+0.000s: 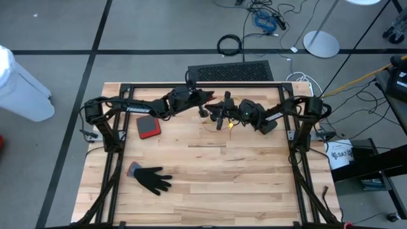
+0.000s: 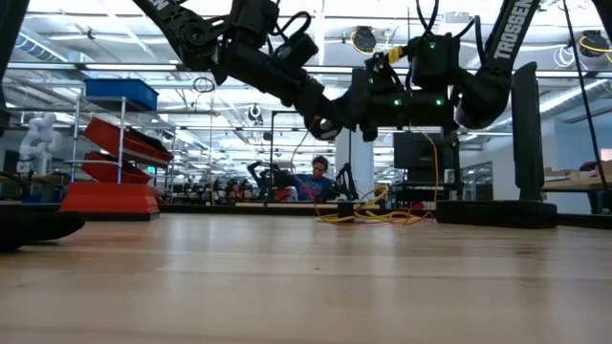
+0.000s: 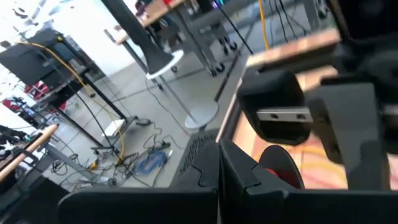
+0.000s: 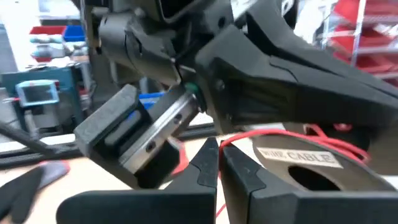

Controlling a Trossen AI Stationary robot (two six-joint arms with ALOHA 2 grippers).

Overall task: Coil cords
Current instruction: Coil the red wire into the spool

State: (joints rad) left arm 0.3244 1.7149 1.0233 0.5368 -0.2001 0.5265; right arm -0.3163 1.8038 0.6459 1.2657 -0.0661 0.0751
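The yellow-orange cord (image 2: 375, 214) lies in a loose heap on the table toward its far edge, and shows in the high view as a thin tangle (image 1: 224, 124) below both grippers. I cannot pick out the black cord. My left gripper (image 1: 206, 102) reaches in from the table's left, held above the table, its fingers (image 3: 219, 171) shut with nothing between them. My right gripper (image 1: 219, 116) comes from the right and faces the left one at close range, also above the table. Its fingers (image 4: 217, 163) are shut on a thin red wire.
A red-and-black pad (image 1: 147, 127) lies left of centre. A black glove (image 1: 152, 179) lies toward the near left. A black grille (image 1: 230, 72) sits at the table's far edge, and a thick black cable ring (image 1: 229, 44) lies on the floor beyond.
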